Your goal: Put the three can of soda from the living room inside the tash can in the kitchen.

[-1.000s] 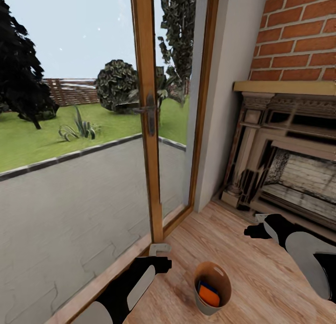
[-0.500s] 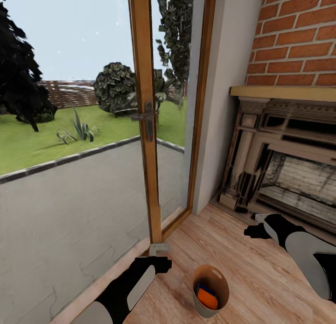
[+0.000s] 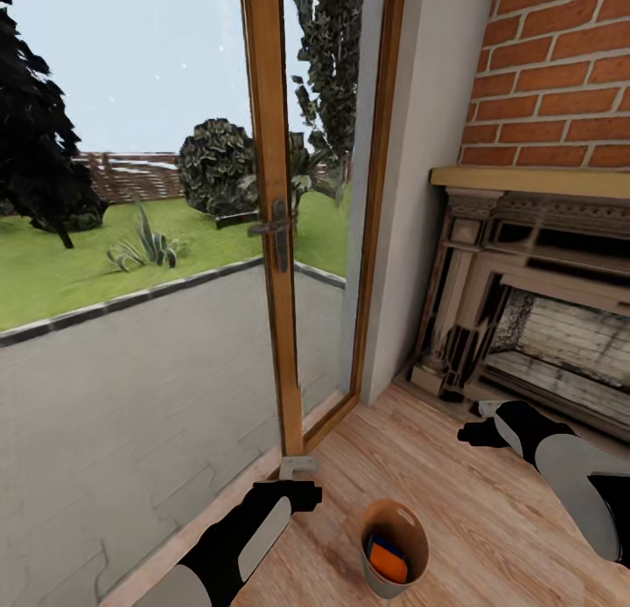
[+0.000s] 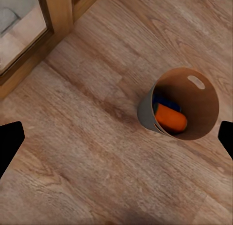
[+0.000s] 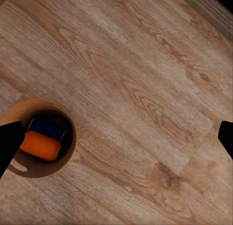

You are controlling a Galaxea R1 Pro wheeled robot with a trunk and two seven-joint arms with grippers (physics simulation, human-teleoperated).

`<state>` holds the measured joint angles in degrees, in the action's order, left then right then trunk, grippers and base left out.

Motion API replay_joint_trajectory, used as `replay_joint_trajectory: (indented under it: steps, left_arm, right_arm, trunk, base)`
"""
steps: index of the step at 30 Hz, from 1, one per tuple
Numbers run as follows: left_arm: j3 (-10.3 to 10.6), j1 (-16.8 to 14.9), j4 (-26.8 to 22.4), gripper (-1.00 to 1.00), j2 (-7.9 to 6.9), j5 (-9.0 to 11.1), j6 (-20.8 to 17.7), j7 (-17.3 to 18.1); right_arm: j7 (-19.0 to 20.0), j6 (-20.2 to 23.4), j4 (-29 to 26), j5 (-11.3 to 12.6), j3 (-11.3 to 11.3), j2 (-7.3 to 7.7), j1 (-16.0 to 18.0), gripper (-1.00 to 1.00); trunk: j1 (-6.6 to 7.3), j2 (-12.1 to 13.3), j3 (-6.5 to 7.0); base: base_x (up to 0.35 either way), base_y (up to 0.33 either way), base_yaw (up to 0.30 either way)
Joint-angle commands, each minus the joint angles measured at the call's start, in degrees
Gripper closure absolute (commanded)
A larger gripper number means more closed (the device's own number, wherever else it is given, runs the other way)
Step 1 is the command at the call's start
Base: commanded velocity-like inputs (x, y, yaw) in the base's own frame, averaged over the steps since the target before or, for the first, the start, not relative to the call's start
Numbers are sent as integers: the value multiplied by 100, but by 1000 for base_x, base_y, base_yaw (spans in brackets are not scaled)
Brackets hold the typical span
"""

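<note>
Bin: the tash can (image 3: 393, 547) stands upright on the plank floor (image 3: 490, 502), at about 6 o'clock in the head view, between the two arms and touching neither; grey outside, wood-toned inside (image 4: 194, 101), with a small oval slot high on its inner wall.
Bin contents: an orange can (image 4: 170, 117) lies on its side on top, with a dark blue can (image 5: 47, 128) pressed against it underneath; whether a third can sits below them I cannot tell.
Left gripper: the left gripper (image 3: 300, 469) hangs at about 7 o'clock above bare floor, just beside the door frame (image 3: 273, 213); its dark fingertips (image 4: 9, 140) sit at opposite edges of the left wrist view, spread wide with nothing between them.
Right gripper: the right gripper (image 3: 486, 419) hangs at about 4 o'clock near the fireplace (image 3: 534, 301); its fingertips (image 5: 8, 137) are likewise far apart and hold nothing.
Setting: living room corner, with glass doors from 9 to 12 o'clock, brick wall (image 3: 560, 73) at 1 o'clock.
</note>
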<state>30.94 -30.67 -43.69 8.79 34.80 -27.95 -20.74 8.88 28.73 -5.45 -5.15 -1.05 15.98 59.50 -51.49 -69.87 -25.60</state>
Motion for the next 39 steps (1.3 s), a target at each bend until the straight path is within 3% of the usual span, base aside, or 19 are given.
replay_joint_trajectory:
  steps: [1,29,39]
  left_arm:
    - [0,0,0,-100,0,0,0,0]
    - [0,0,1,-100,-1,1,0,0]
    - [0,3,4,-100,-18,2,7,-16]
  right_arm:
    - [0,0,0,-1,0,0,0,-100]
    - [-30,-8,8,-12,3,-2,-8,-100]
    - [-59,-8,91,1,16,-117,-26,-100]
  trunk:
    - [23,42,18]
    - [638,1165,521]
    - [857,1566,701]
  base:
    - [0,0,0]
    - [0,0,0]
    - [0,0,0]
